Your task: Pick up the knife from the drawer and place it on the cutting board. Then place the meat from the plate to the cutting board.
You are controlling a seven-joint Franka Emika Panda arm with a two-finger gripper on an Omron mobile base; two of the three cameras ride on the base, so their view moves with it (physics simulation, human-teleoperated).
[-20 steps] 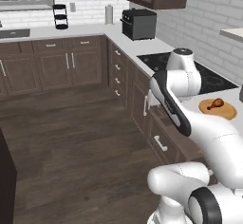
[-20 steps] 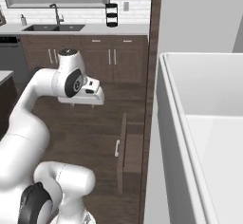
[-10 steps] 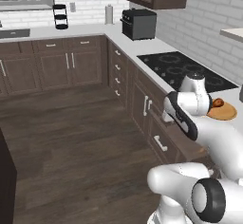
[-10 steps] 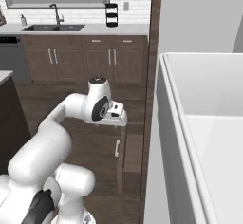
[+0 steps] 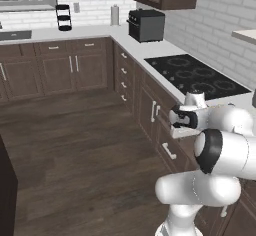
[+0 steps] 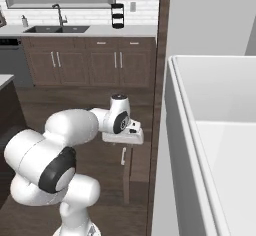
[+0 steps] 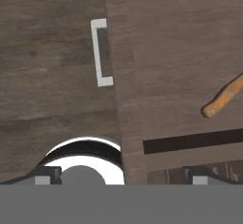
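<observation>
Looking down through the hand view, you have the knife lying flat on the floor of the open drawer, with its orange handle showing and the rest cut off at the picture's edge. It sits well apart from the drawer's front wall, and nothing touches it. Beyond that front wall, on the outer side, you can see the silver bar handle against the wooden floor of the kitchen below.

Your gripper hangs above the drawer's front wall, off to one side of the knife. Its two dark fingertips stand spread wide, one over the kitchen floor side and the other over the drawer's inside, holding nothing.

From the left base view, you find the hand low at the counter's edge, just beside the black stovetop. From the right base view, the hand is above the pulled-out drawer, whose handle faces the room.
</observation>
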